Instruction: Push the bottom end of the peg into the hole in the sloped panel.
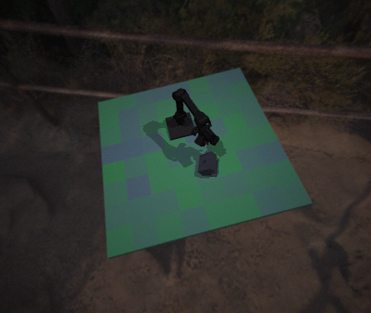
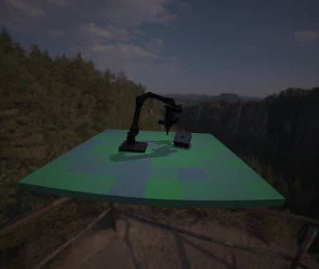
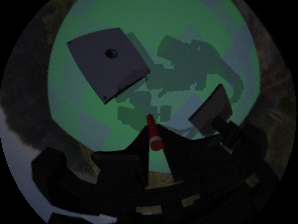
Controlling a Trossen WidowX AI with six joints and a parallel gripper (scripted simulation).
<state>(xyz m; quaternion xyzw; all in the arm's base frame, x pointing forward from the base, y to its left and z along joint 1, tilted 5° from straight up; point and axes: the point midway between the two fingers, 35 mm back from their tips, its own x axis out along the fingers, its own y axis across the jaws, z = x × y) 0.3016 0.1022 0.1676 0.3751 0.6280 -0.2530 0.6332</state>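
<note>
You can read no lettering anywhere. Taking the sloped panel [image 1: 208, 164] [image 2: 182, 139] [image 3: 107, 64] as your landmark, your red peg [image 2: 167, 132] [image 3: 153, 134] is raised above the table [image 1: 157, 219] [image 2: 132, 173] [image 3: 200, 20], near the panel on its robot-base side, out of the hole [image 1: 204, 161] [image 2: 182, 137] [image 3: 111, 53]. Its long axis runs roughly upright, bottom end down. Your gripper [image 1: 206, 144] [image 2: 168, 127] [image 3: 152, 127] is closed on it, its fingers only narrowly parted.
</note>
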